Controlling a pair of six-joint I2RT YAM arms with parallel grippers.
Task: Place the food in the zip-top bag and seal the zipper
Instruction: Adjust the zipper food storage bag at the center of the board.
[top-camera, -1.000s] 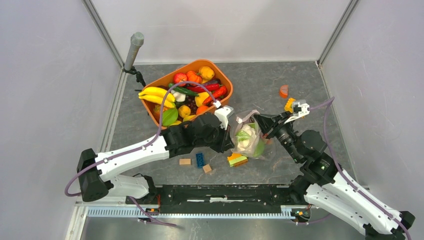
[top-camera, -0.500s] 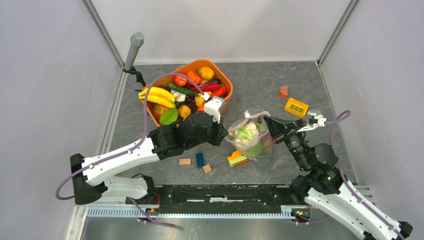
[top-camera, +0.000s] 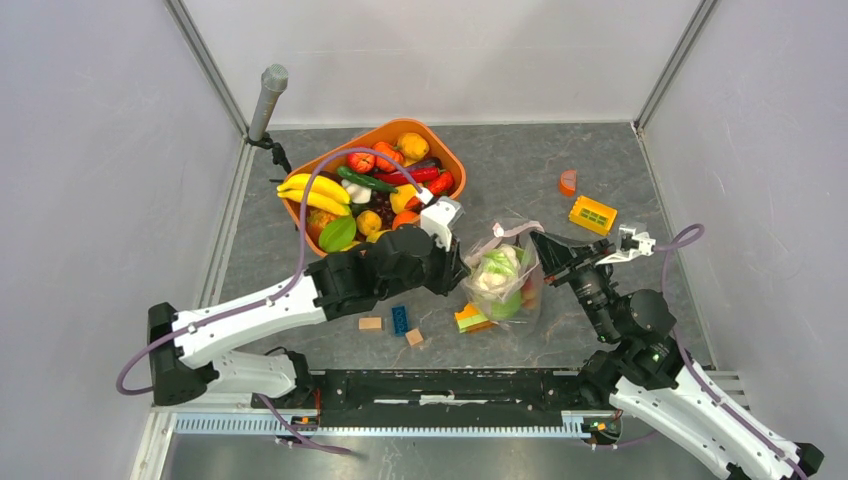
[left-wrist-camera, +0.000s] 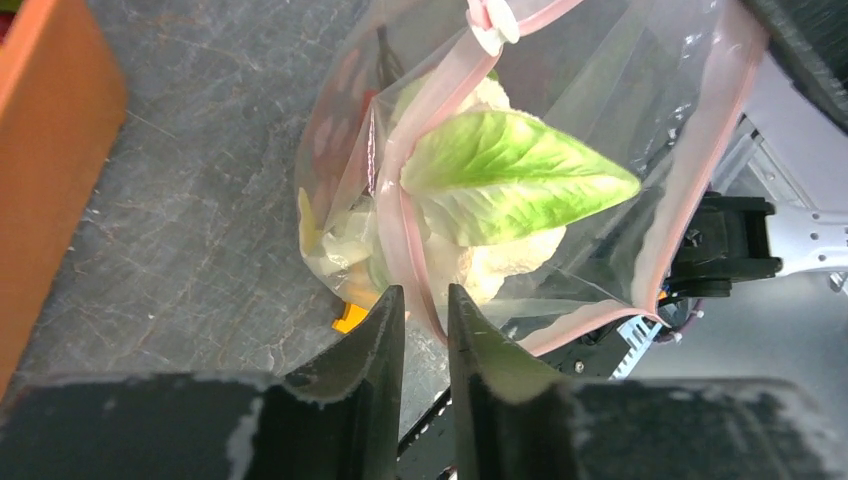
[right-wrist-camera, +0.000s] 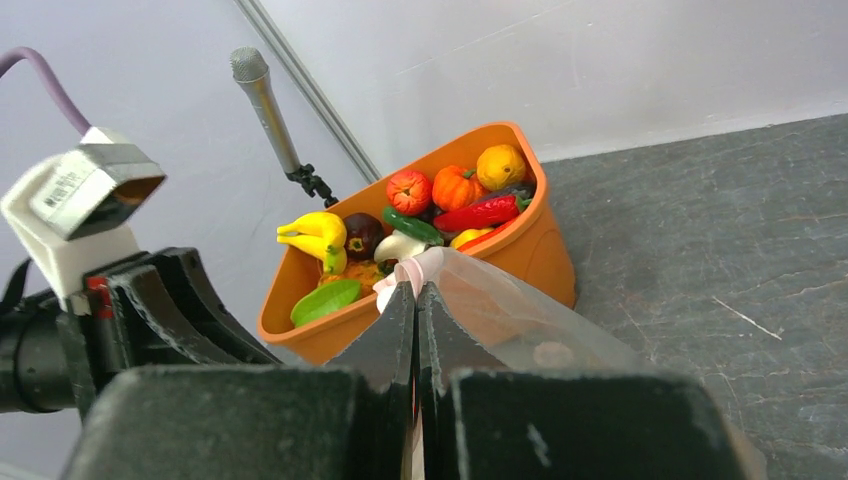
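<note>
Pinching the pink zipper (left-wrist-camera: 395, 200) of the zip-top bag (top-camera: 505, 285), the fingers of the right gripper (right-wrist-camera: 417, 300) are pressed together on the strip. The bag hangs above the table (top-camera: 520, 160) just off the near right corner of the orange tub (top-camera: 461, 170), with cauliflower (top-camera: 492, 280) and a green leaf (left-wrist-camera: 510, 180) inside. On the left gripper (left-wrist-camera: 425, 325) the fingers leave a narrow gap, and the zipper runs into it. Whether they grip it cannot be told.

Clear zip-top bag (top-camera: 528, 300), beside the orange tub (right-wrist-camera: 545, 245), holds cauliflower (left-wrist-camera: 480, 262) and green leaf (left-wrist-camera: 510, 175); its pink zipper (left-wrist-camera: 395, 200) gapes open.
</note>
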